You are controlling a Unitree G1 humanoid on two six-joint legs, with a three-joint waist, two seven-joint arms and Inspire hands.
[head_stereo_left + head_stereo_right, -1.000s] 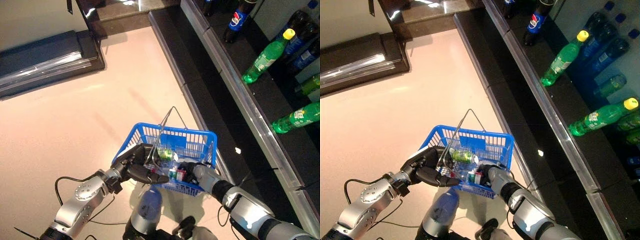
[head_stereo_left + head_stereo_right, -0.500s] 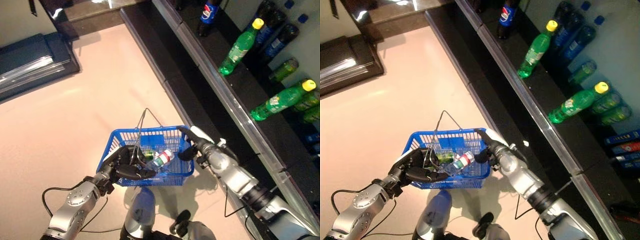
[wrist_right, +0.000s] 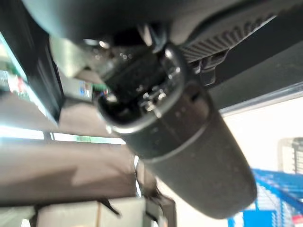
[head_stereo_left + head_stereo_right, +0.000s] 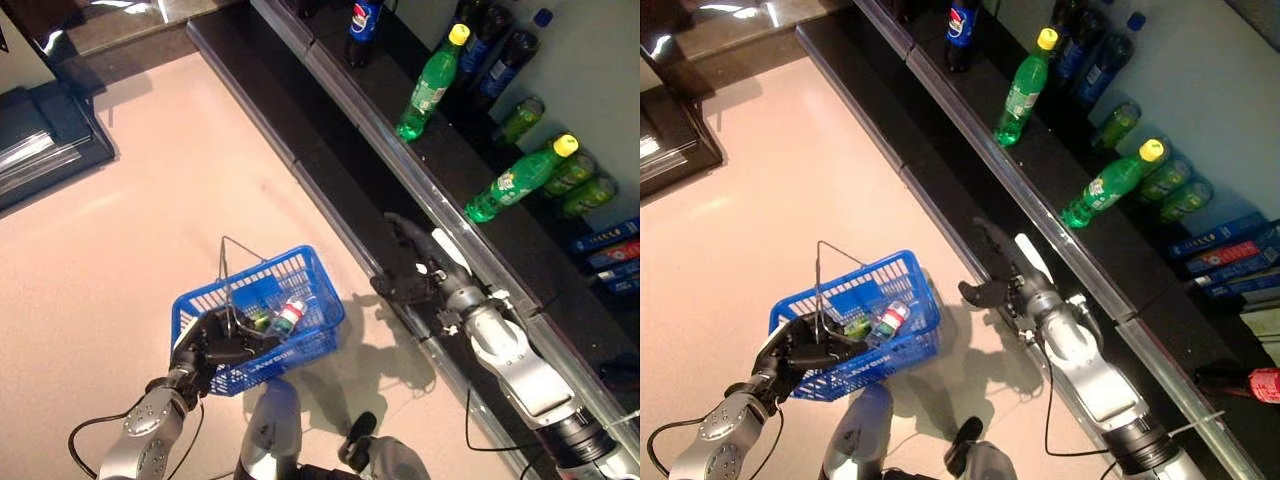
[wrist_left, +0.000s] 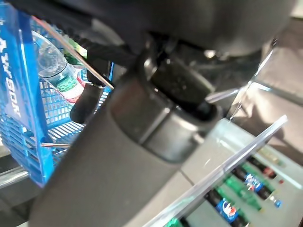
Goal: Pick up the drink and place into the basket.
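Observation:
A blue plastic basket (image 4: 312, 300) hangs low over the pale floor. My left hand (image 4: 212, 347) is curled on one of the basket's metal handles at its near rim. A clear drink bottle (image 4: 288, 316) with a red and green label lies inside the basket beside a green item. The same bottle (image 5: 56, 69) shows through the mesh in the left wrist view. My right hand (image 4: 418, 274) is out of the basket, to its right by the edge of the dark shelf, with fingers spread and nothing in them.
The dark shelf (image 4: 400, 175) runs diagonally along the right. It carries green bottles (image 4: 431, 82) (image 4: 520, 180), a cola bottle (image 4: 364, 16) and several darker ones. A dark low platform (image 4: 45, 140) lies at the upper left. Pale floor spreads left of the basket.
My right hand has pulled out of the basket and moved right to the shelf edge, leaving the bottle inside. The camera view has shifted; my left hand still holds the handle.

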